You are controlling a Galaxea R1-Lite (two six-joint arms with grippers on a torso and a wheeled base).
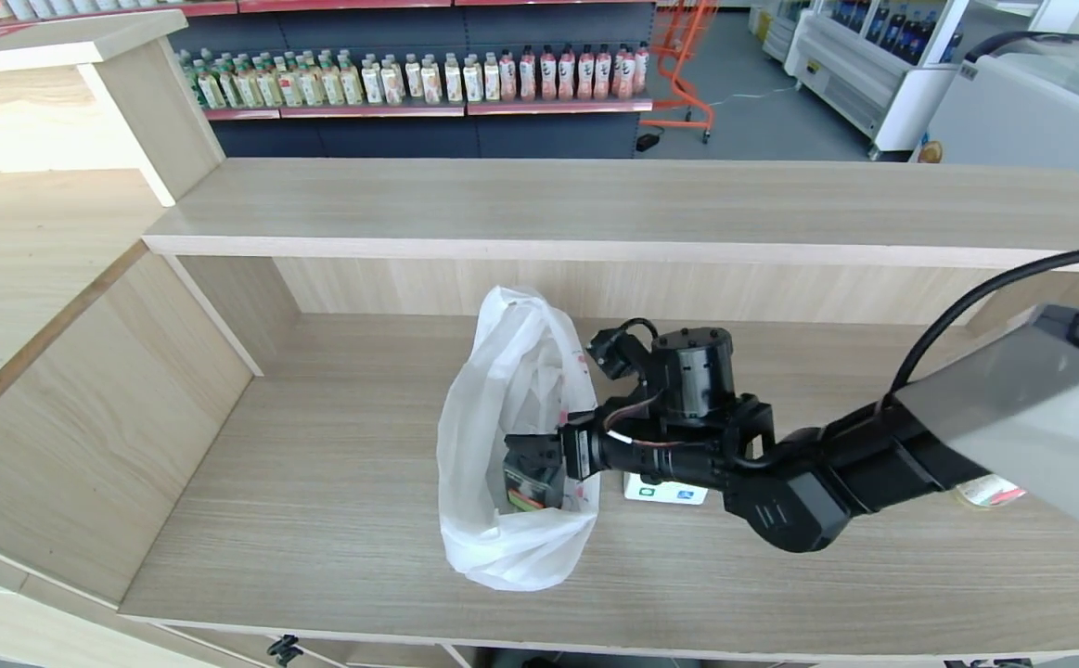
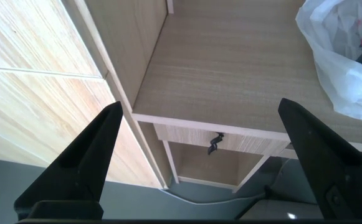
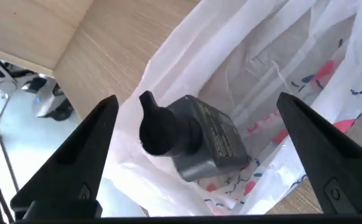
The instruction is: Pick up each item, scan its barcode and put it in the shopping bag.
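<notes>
White plastic shopping bag surrounds the open right pincer; the dark bottle lies inside, just below it. Pulling out could snag the thin film and topple bag and bottle.

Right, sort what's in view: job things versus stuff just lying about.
Job: shopping bag; dark bottle inside it; right claw, open over it.
Lying about: shelf of drinks; orange rack; freezers.
</notes>
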